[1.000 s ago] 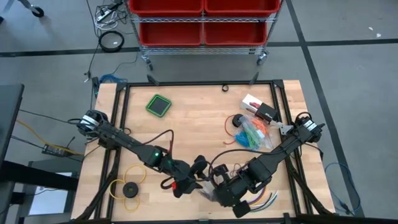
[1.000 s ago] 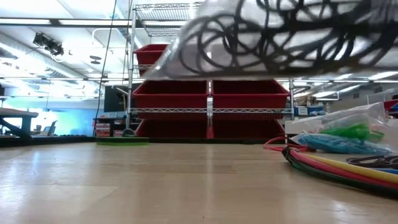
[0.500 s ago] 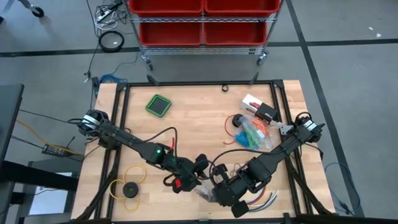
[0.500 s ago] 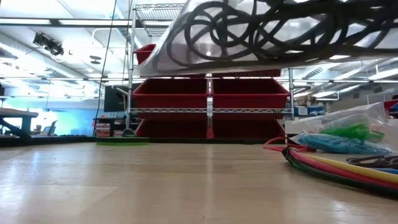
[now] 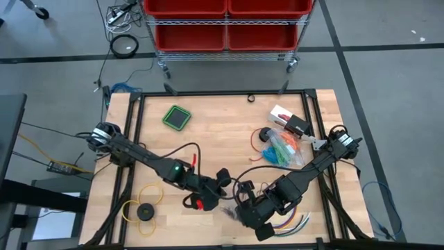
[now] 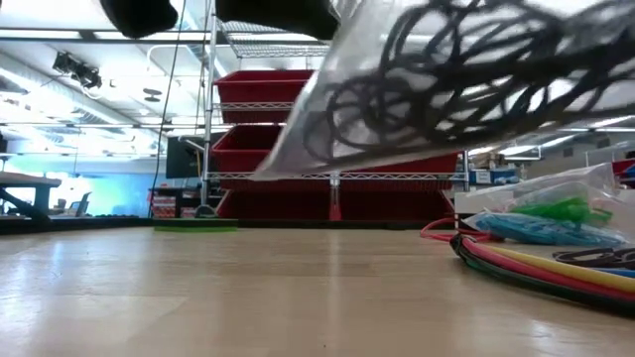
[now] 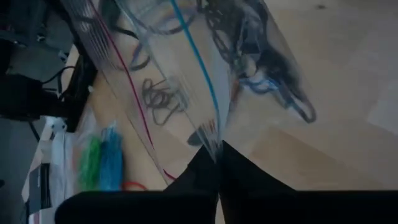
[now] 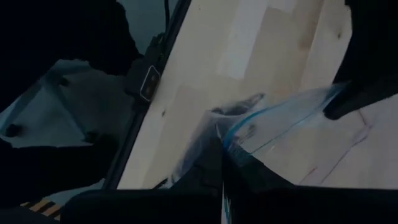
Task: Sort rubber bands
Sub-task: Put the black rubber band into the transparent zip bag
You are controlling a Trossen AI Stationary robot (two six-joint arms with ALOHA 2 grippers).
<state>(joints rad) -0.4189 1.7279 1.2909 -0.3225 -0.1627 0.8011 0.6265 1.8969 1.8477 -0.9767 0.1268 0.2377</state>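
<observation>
While both arms meet at the lower middle of the worktop [image 5: 229,132], each view adds something.

High view: the left gripper [image 5: 220,199] and right gripper [image 5: 244,208] sit close together at the lower centre of the frame, with a clear bag [image 5: 229,212] between them. A second heap of bagged rubber bands [image 5: 283,149], green and blue, lies at the upper right of the worktop, well apart from both grippers. A yellow ring with a black disc [image 5: 143,210] lies at lower left, a green square pad [image 5: 177,117] at upper left.

Low view: the clear bag [image 6: 466,84] hangs tilted across the upper right of the frame, clear of the worktop [image 6: 248,297], with dark rubber bands [image 6: 417,94] tangled inside. Coloured cables [image 6: 536,268] curve at lower right, beside the bagged green and blue bands [image 6: 556,223].

Left wrist view: the left fingers [image 7: 208,171] are closed tight on the bag's edge [image 7: 211,134]; the bag's long axis runs away from them towards the upper left, zip lines along it.

Right wrist view: the right fingers [image 8: 249,171] are pinched shut on the bag's blue-lined rim [image 8: 280,115], the bag stretching to the right.

Key relation: both grippers hold opposite parts of the same bag, so the dark bands lie between them; neither is clearly nearer. My guess is the mouth must be pulled apart next.
</observation>
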